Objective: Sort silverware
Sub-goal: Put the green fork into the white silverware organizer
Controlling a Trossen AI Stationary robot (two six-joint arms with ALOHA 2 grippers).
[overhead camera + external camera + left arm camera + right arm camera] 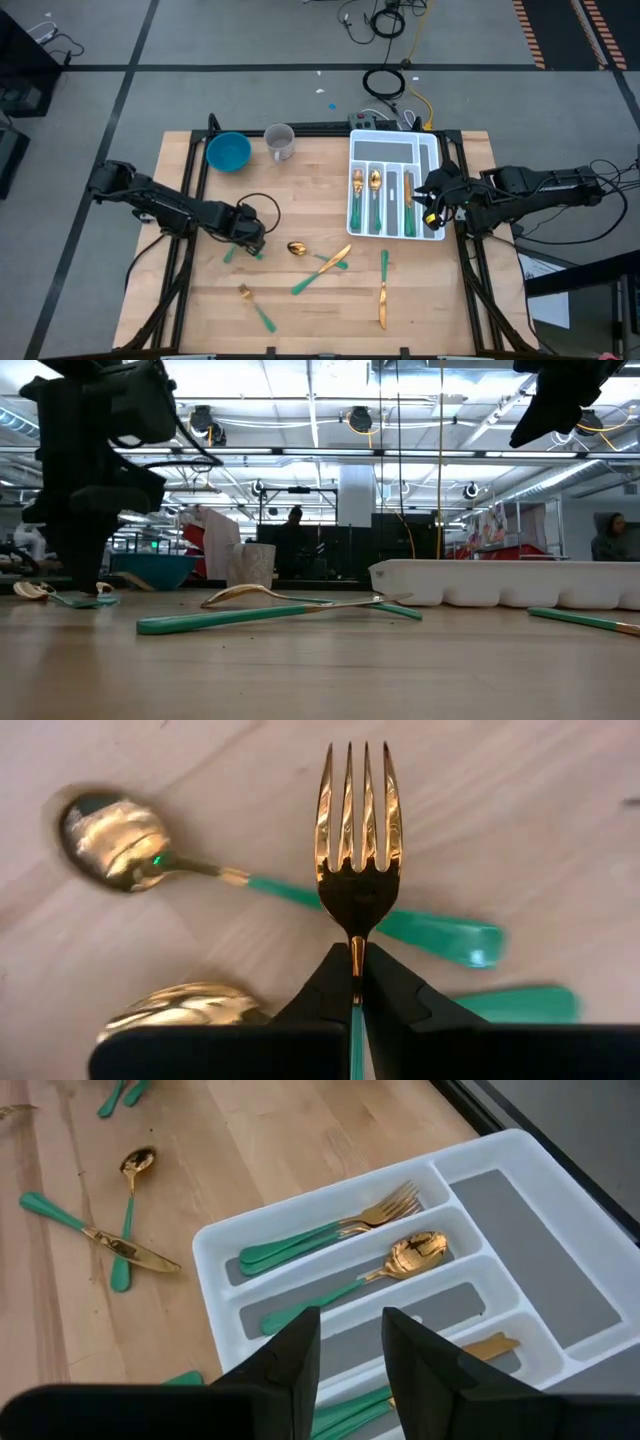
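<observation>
The tray (394, 186) sits on the table (320, 320) at about two o'clock from its middle, with forks (330, 1230) and a spoon (400, 1260) in its compartments; the bowl (228, 152) and cup (280, 142) stand side by side at eleven o'clock; loose silverware (325, 270) lies scattered from centre toward six o'clock; the left gripper (252, 238) sits at nine o'clock, clamping a fork (357, 840); the right gripper (432, 190) hangs over the tray's three-o'clock edge.

fork (357, 840): gold head, green handle, pinched at the neck, tines forward | two spoons (120, 842) lie flat just beside it | knife crossing a spoon (322, 270) mid-bench | fork (256, 305) near front | green-handled knife (384, 262) right | forks (330, 1230), spoon (400, 1260) lie in tray slots
</observation>
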